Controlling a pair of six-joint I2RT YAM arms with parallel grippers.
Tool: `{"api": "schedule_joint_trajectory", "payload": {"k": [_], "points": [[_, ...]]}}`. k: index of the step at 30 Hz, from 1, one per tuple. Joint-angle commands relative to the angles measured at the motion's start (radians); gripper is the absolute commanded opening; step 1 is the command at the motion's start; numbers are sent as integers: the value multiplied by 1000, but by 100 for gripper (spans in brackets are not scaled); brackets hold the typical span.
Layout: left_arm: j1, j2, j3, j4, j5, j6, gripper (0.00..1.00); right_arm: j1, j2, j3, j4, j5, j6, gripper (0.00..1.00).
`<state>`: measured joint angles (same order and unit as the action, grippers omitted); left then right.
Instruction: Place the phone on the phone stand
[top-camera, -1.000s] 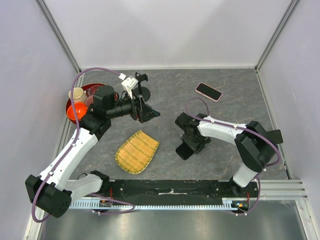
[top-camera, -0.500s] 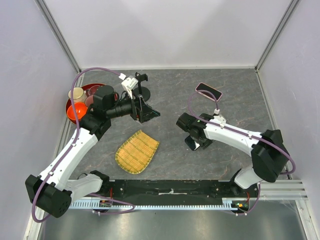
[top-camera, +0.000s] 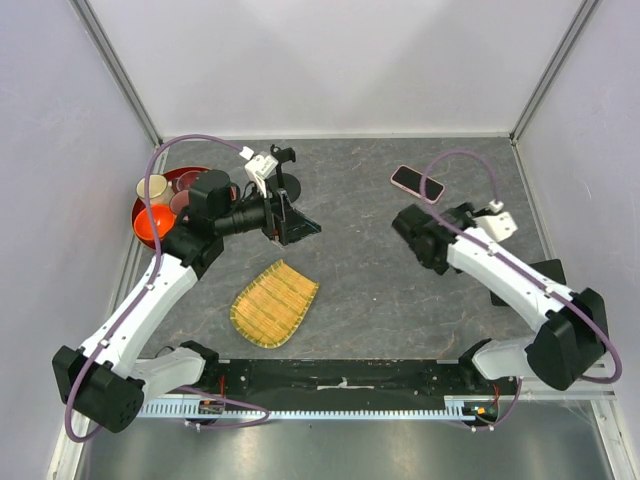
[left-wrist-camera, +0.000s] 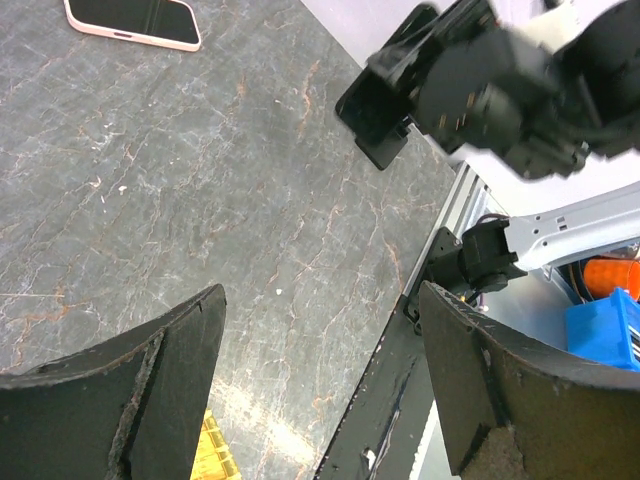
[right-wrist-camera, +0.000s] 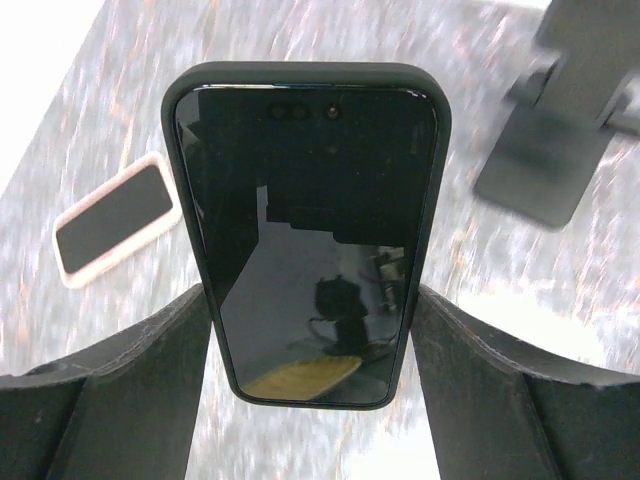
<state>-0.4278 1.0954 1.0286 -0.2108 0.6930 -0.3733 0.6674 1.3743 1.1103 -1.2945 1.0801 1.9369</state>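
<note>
The pink-cased phone (top-camera: 415, 182) lies flat, screen up, at the back right of the table, a purple cable crossing above it. It also shows in the left wrist view (left-wrist-camera: 132, 20) and the right wrist view (right-wrist-camera: 118, 230). A black holder (top-camera: 285, 184), with disc base, thin post and clamp, stands at the back left. My right gripper (top-camera: 420, 235) (right-wrist-camera: 310, 300) is shut on an all-black phone (right-wrist-camera: 308, 220), held above the table just in front of the pink phone. My left gripper (top-camera: 295, 225) (left-wrist-camera: 320, 300) is wide open and empty, just in front of the holder.
A yellow bamboo mat (top-camera: 275, 300) lies front left of centre. A red tray (top-camera: 140, 215) with bowls and cups sits at the far left. The black angular folding phone stand (right-wrist-camera: 545, 150) shows blurred in the right wrist view. White walls close in three sides.
My right arm has lifted the all-black phone from the table's middle and swung it right and back toward the pink phone. My left arm has stayed still.
</note>
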Motion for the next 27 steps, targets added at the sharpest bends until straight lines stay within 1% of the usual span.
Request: {"api": "schedule_joint_trajectory", "payload": {"k": [1, 5, 6, 8, 9, 11, 12, 18, 21, 25, 26, 27], "points": [[-3, 4, 1, 30, 39, 10, 84, -162, -60, 74, -163, 181, -136, 0], [-3, 11, -2, 31, 39, 8, 84, -278, -113, 79, -163, 222, -229, 0], [-3, 11, -2, 33, 39, 8, 84, -326, -130, 80, -163, 228, -249, 0], [-3, 21, -4, 33, 42, 4, 84, -377, -141, 86, -163, 244, -311, 0], [-3, 24, -4, 36, 48, 1, 84, -426, -142, 91, -163, 244, -331, 0], [-5, 30, -10, 50, 53, -6, 83, -475, -152, 91, -163, 250, -371, 0], [-5, 34, -13, 53, 57, -12, 83, -521, -156, 89, -163, 248, -377, 0], [-9, 52, -18, 56, 50, -10, 83, -603, -143, 74, -163, 271, -357, 0], [-11, 47, -16, 48, 43, -6, 83, -643, -124, 88, -155, 254, -363, 0], [-11, 32, -18, 51, 36, 2, 83, -664, -121, 34, -56, 231, -452, 0], [-11, 31, -18, 53, 34, 1, 83, -708, -115, 22, -45, 224, -452, 0], [-11, 31, -18, 51, 31, 4, 83, -721, -116, 11, -36, 224, -451, 0]]}}
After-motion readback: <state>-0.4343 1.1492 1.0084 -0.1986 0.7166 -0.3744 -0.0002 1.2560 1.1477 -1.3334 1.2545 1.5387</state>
